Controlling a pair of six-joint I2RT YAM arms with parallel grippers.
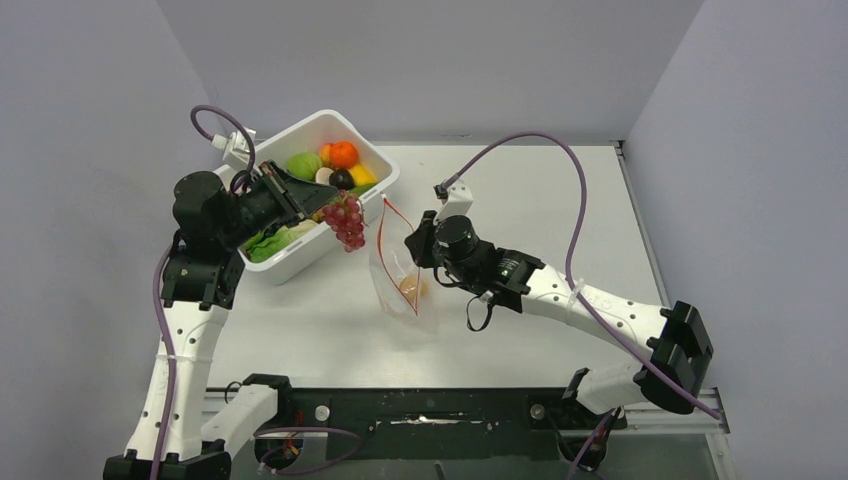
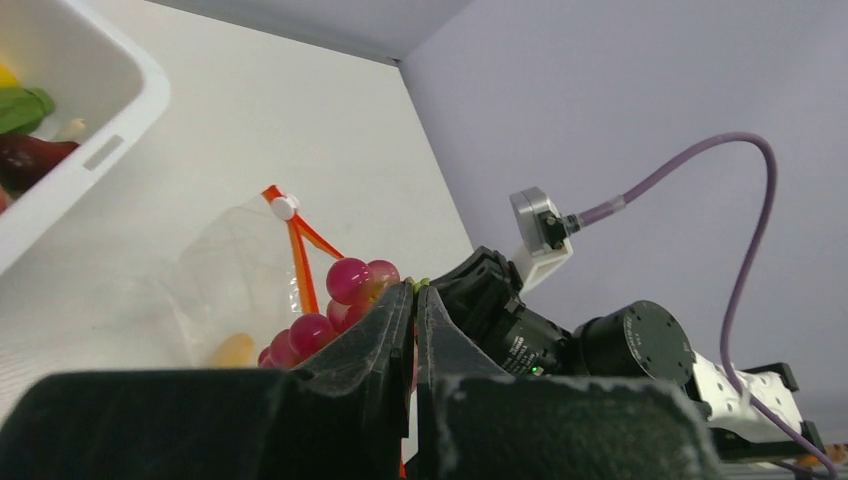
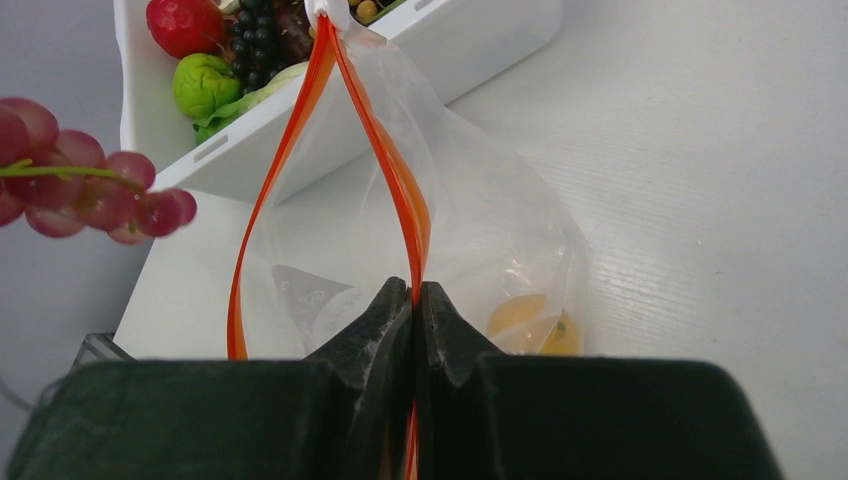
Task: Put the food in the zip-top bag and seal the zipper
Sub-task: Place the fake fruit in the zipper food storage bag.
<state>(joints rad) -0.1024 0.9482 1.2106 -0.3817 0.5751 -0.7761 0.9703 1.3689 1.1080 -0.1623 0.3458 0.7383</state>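
Clear crinkly plastic zip-top bag (image 3: 500, 230), glossy red grapes (image 1: 347, 225), smooth white plastic bin (image 1: 300, 262), matt white table (image 1: 540, 200)

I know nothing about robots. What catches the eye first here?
Red grapes dangle from the left claw, beside a white bin of colourful food. Just right of them, the right claw pinches the red zipper of a clear bag whose mouth gapes open, something yellowish already inside.
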